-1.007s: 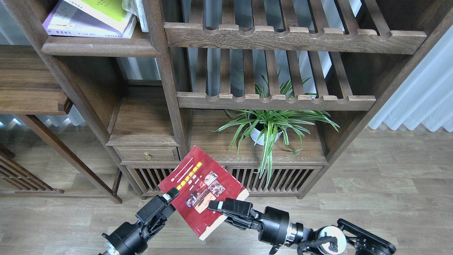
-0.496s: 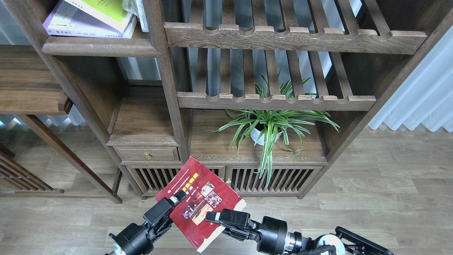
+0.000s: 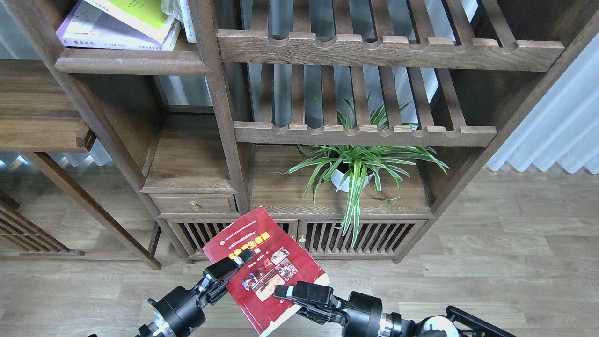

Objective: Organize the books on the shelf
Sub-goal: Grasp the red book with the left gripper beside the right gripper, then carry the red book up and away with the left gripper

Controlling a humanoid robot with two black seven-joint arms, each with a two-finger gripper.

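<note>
The dark red book with photos on its cover hangs tilted in the air low at the centre, in front of the cabinet's base. My left gripper clamps its left edge, one finger lying across the cover. My right gripper clamps its lower right edge. The pale lilac-white book lies flat on the shelf at the top left, with the yellow-green book on top of it. Both are cut off by the top of the view.
Slatted racks with notched rails fill the cabinet's right half. A potted spider plant stands on the lower board. A small drawer sits under a side ledge. A wooden table is at the left, curtains at the right.
The red book has come towards me and has turned a little. My left gripper has closed on its left edge. My right gripper has moved a little with it.
</note>
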